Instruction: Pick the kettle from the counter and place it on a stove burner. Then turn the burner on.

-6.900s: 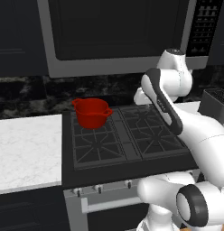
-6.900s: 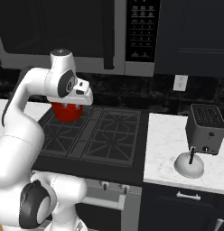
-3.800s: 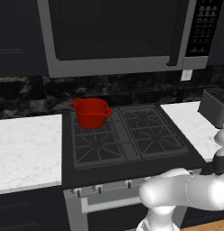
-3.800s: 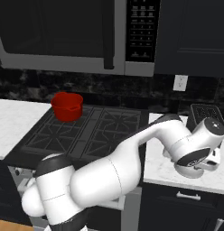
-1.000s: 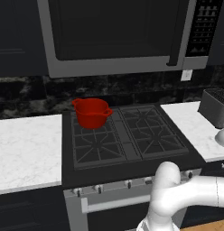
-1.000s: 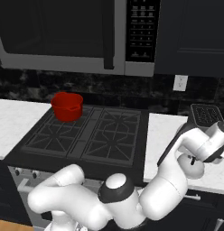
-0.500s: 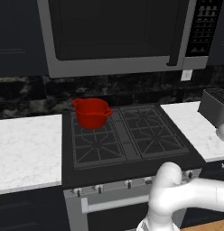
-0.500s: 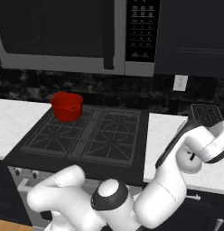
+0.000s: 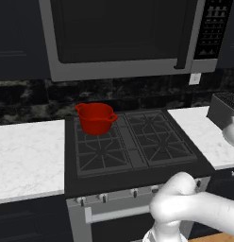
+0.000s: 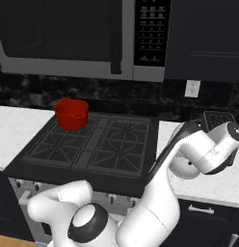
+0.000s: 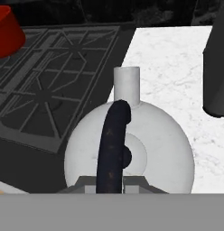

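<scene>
We see the small round white-silver kettle (image 11: 129,151) with its short spout and thin dark handle held in our claw just above the white marble tabletop (image 11: 177,76), just beside the right edge of the black gas cooktop (image 11: 55,85). From the hand camera we look right down on it, with its spout pointing away and its dark handle running up the middle. From the left base camera the kettle (image 9: 231,133) peeks in at the right edge, near a dark toaster (image 9: 223,109). From the right base camera our white arm bends over it, and a bit of the kettle (image 10: 183,166) shows under the arm. We cannot see the claw's tips, so we cannot tell how far open it is. The front-left burner with its dark star grate (image 9: 99,155) is bare. A red two-handled pot (image 9: 96,118) sits on the back-left burner.
</scene>
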